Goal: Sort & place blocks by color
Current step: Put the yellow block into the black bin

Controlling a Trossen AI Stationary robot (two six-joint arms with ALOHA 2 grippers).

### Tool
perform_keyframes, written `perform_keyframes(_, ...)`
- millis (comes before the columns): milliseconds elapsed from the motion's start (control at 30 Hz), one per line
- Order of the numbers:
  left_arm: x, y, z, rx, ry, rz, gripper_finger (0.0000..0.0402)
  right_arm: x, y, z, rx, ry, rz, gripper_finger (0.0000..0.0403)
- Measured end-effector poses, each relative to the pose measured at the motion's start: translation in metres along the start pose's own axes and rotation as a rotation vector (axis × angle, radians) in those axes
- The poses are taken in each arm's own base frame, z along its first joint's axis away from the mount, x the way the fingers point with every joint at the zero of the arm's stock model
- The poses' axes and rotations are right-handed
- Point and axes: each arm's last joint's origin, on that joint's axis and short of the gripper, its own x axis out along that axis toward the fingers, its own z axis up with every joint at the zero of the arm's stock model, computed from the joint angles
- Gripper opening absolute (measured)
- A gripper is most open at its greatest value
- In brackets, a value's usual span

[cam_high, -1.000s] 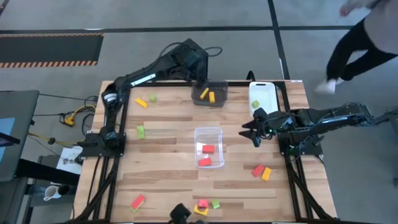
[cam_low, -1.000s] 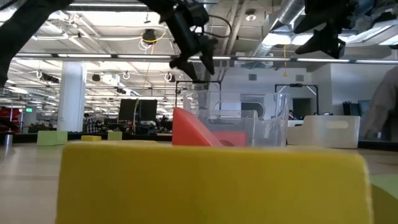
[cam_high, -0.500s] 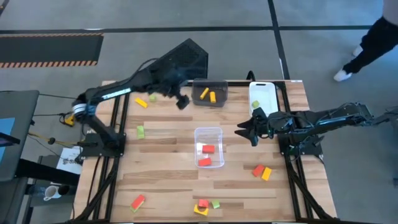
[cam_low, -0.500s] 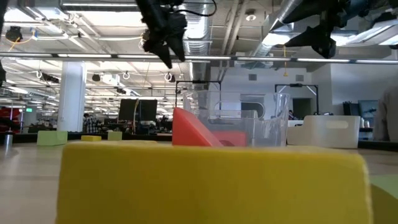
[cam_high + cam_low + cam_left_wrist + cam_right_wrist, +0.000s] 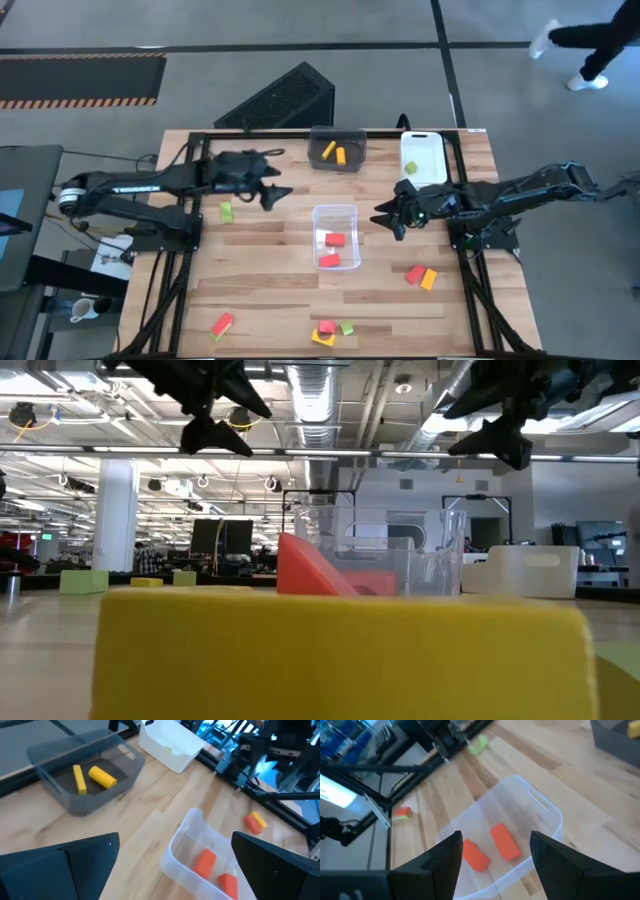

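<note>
Left gripper (image 5: 277, 193) fingers spread wide, empty, above bare wood left of the clear bin (image 5: 334, 213). Right gripper (image 5: 386, 215) fingers parted, empty, just right of that bin. Sorting partly done, by my reckoning: two red blocks (image 5: 334, 240) in the clear bin, two yellow blocks (image 5: 335, 153) in the dark bin (image 5: 337, 134), one green in the white bin (image 5: 425, 152). Loose blocks (image 5: 421, 275) lie scattered on the table (image 5: 260, 270).

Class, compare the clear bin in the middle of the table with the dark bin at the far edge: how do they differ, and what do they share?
The clear bin is see-through; the dark bin is smoky grey. The clear bin holds two red blocks; the dark bin holds two yellow blocks. The clear bin sits mid-table, between the two grippers; the dark bin sits at the far edge beside the white bin. Both are open-topped, rectangular, and hold one colour only.
</note>
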Motion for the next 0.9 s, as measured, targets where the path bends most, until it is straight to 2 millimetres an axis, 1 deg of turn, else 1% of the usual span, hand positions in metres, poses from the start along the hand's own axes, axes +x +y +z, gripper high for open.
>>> perform_keyframes(167, -0.010, 0.004, -0.028, -0.023, 0.019, 0.005, 0.0366, 0.007, -0.005, 0.001, 0.026, 0.012, -0.036, 0.0255)
perform_keyframes(333, -0.009, 0.004, -0.058, -0.043, 0.099, -0.027, 0.0366, 0.013, -0.008, 0.001, 0.085, 0.029, -0.050, 0.0255)
perform_keyframes(433, -0.008, -0.003, -0.073, -0.026, 0.141, -0.071, 0.0366, 0.013, -0.015, -0.006, 0.159, 0.092, -0.116, 0.0255)
perform_keyframes(567, -0.009, -0.012, -0.081, 0.006, 0.157, -0.096, 0.0366, 0.015, -0.020, -0.019, 0.236, 0.198, -0.210, 0.0255)
perform_keyframes(600, -0.009, -0.014, -0.083, 0.012, 0.161, -0.096, 0.0366, 0.015, -0.019, -0.023, 0.250, 0.233, -0.212, 0.0255)
perform_keyframes(667, -0.010, -0.015, -0.085, 0.022, 0.173, -0.101, 0.0366, 0.014, -0.013, -0.030, 0.291, 0.321, -0.207, 0.0255)
perform_keyframes(733, -0.011, -0.016, -0.087, 0.024, 0.184, -0.100, 0.0366, 0.010, -0.006, -0.038, 0.349, 0.419, -0.240, 0.0255)
perform_keyframes(800, -0.011, -0.016, -0.088, 0.028, 0.196, -0.096, 0.0366, 0.007, 0.003, -0.046, 0.433, 0.482, -0.298, 0.0255)
perform_keyframes(900, -0.011, -0.015, -0.088, 0.030, 0.198, -0.093, 0.0366, 0.002, 0.013, -0.062, 0.555, 0.564, -0.436, 0.0255)
